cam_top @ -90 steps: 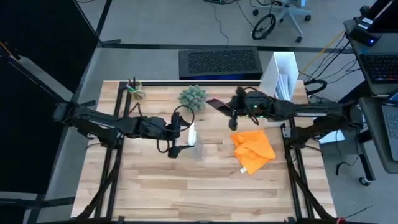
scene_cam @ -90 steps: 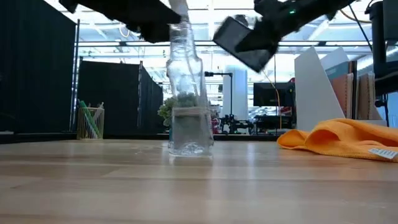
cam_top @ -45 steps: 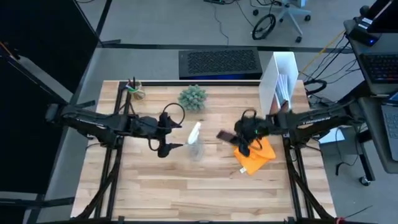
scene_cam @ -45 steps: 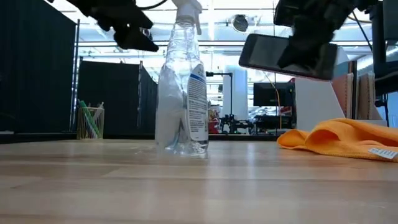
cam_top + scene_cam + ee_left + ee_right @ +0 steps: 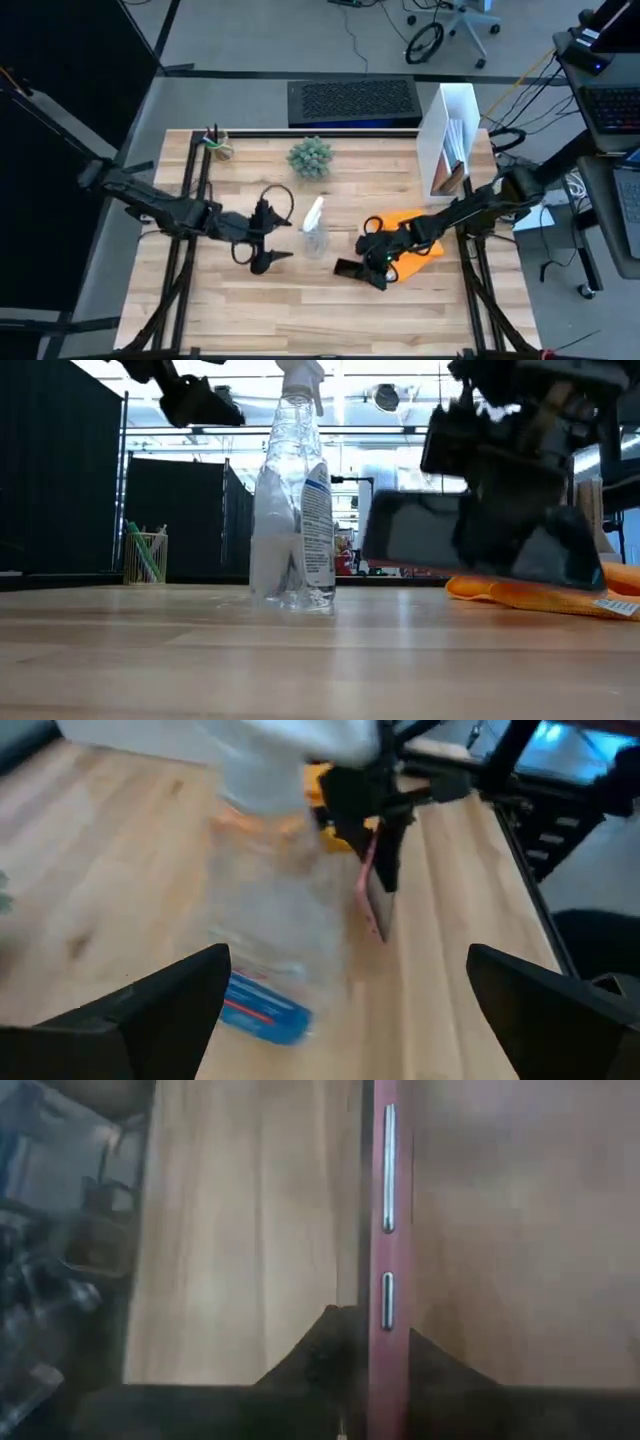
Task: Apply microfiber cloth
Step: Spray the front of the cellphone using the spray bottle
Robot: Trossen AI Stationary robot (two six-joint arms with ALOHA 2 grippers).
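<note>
Near the middle of the tabletop, toward its right edge, my right gripper (image 5: 372, 268) has swung the phone (image 5: 350, 267) down from the back; it's now low, just in front of the orange cloth (image 5: 415, 243), clenched on the phone's edge. Cloth untouched, so wiping hasn't started. Left gripper (image 5: 262, 257) has backed off the spray bottle (image 5: 314, 228), fingers spread. Low view: the phone blocks most of the cloth, so I can't tell if it's touching the wood.
</note>
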